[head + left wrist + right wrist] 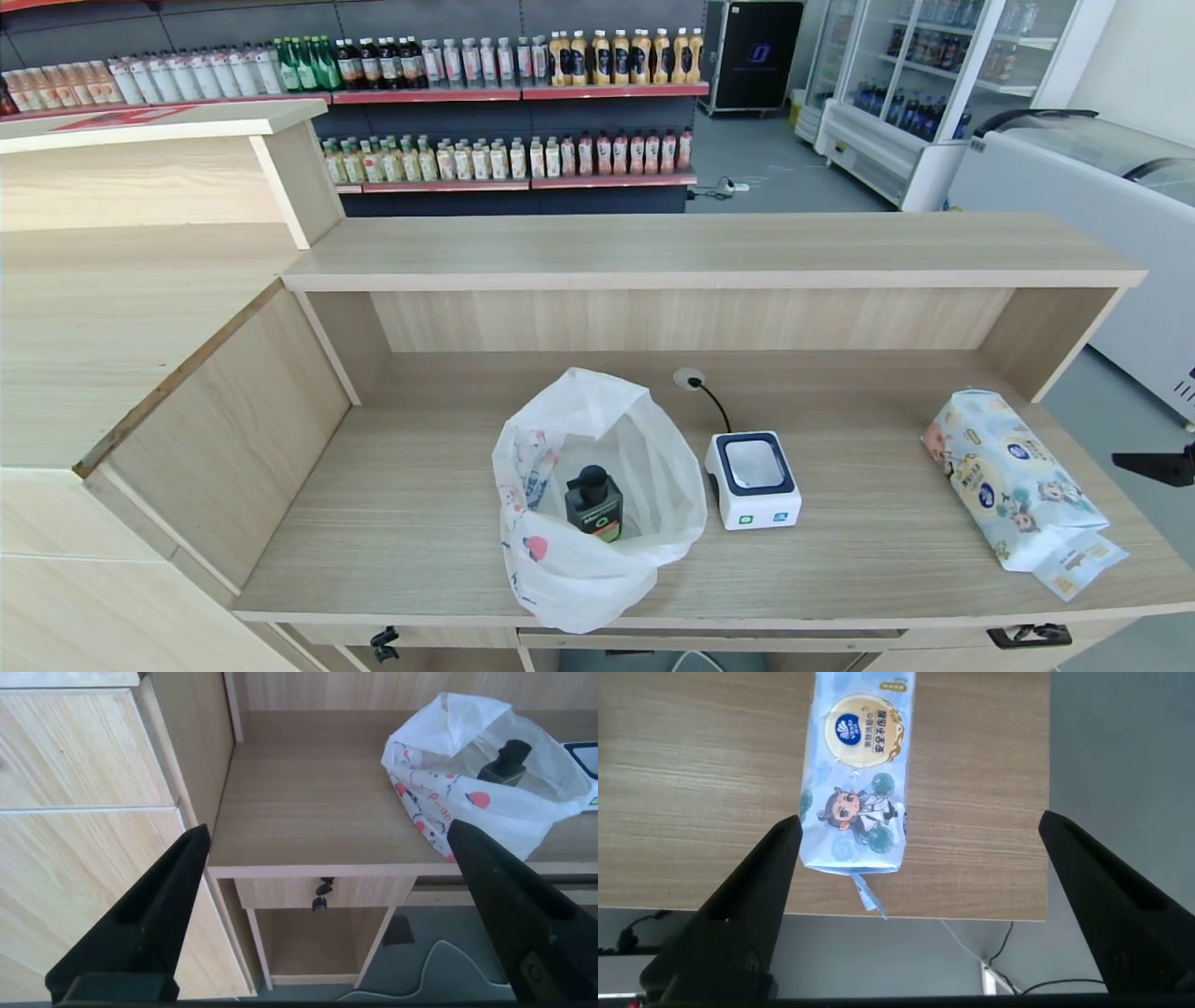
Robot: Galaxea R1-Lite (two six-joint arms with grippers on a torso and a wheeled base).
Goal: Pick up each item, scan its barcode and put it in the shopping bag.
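Your R gripper [920, 821] hangs over the soft printed tissue pack [854, 765] on the woodgrain counter [691, 793], jaws released. L gripper [329, 831] jaws spread too, empty.

My left pincer [329, 833]: fingers [140, 924] spread wide, nothing between them, aimed forward and a little down. My right pincer [920, 823]: fingers [1116, 915] just as wide, empty, pointing down at a slant. Head view: a dark tip of it juts in at the right edge.
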